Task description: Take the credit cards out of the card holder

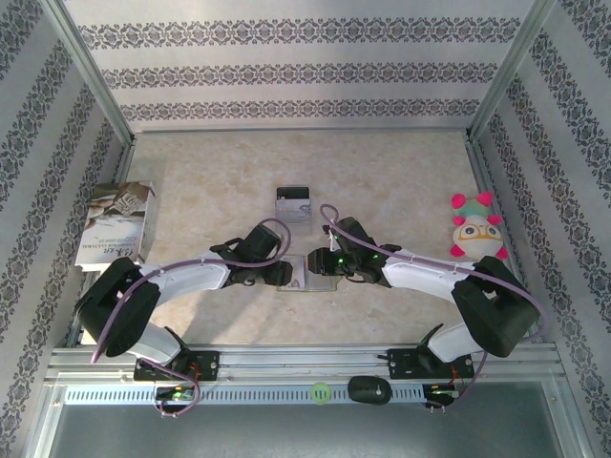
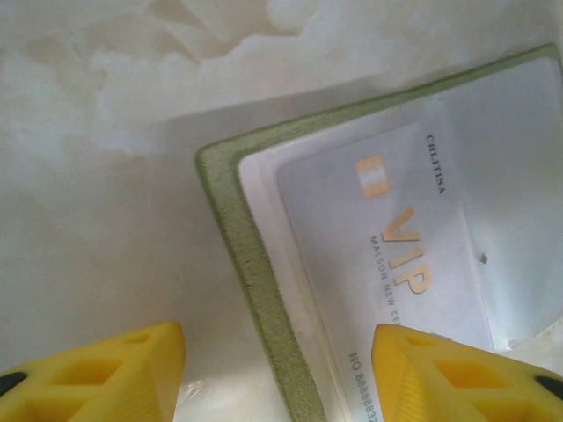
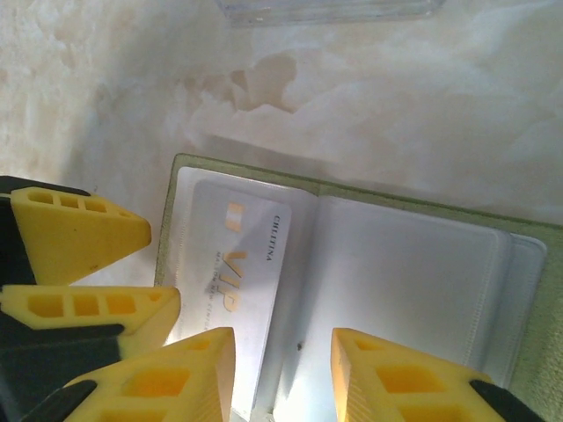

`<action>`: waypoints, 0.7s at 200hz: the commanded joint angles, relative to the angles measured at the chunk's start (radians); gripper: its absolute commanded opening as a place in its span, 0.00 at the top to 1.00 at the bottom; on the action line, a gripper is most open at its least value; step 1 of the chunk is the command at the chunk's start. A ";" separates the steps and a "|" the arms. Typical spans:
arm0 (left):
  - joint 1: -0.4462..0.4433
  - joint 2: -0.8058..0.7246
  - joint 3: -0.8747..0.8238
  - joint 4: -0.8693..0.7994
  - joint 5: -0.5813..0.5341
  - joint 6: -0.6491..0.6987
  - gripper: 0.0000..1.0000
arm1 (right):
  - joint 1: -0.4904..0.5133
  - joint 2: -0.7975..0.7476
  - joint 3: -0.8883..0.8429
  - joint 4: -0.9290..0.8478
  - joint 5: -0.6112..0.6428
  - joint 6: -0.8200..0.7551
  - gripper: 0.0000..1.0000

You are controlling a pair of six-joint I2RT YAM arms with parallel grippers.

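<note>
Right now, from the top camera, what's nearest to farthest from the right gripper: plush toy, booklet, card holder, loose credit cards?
1. card holder, right under the right gripper.
2. credit cards, just behind it, mid-table.
3. plush toy, by the right wall.
4. booklet, far left.

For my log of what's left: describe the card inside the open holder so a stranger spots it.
On the pale marbled table, the olive-edged card holder lies open between the left gripper and right gripper. In its clear pocket nearer the left gripper sits a pale card with gold VIP lettering, unlike the dark-banded loose cards farther back.
</note>
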 commanded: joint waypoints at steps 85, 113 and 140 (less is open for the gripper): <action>-0.089 -0.086 0.049 -0.049 -0.167 0.030 0.50 | -0.023 -0.039 -0.028 -0.007 0.006 -0.028 0.67; -0.126 -0.014 0.083 -0.046 -0.158 0.022 0.50 | -0.032 -0.049 -0.034 -0.008 0.004 -0.029 0.67; -0.130 0.048 0.080 -0.017 -0.142 0.012 0.47 | -0.040 -0.073 -0.044 -0.018 0.004 -0.032 0.67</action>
